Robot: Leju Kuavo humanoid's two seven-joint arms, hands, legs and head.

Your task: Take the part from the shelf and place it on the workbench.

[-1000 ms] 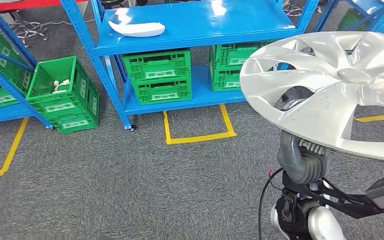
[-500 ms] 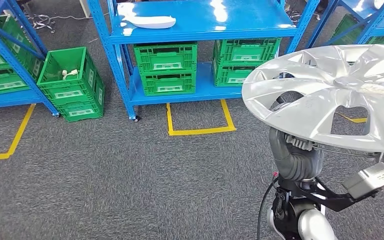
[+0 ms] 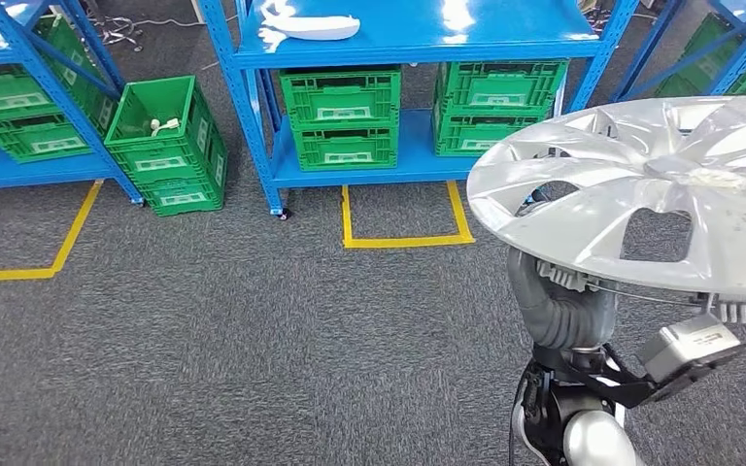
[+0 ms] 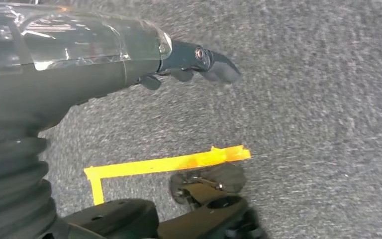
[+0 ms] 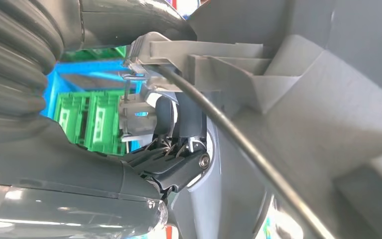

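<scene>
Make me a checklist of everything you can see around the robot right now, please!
Surface: grey carpet floor with yellow tape lines; no workbench seen.
Job's things: silver wheel cover, held up roughly flat by the right hand, which grips it from underneath at the rim.
Clutter: white curved part on the blue shelf; green crates beneath; an open green crate on the floor with a small white item inside.
Hands: left hand hangs over the carpet, holding nothing, fingers loosely extended.
Cables: black cable beside the right arm.
Surroundings: more blue racks with green crates on both sides.
</scene>
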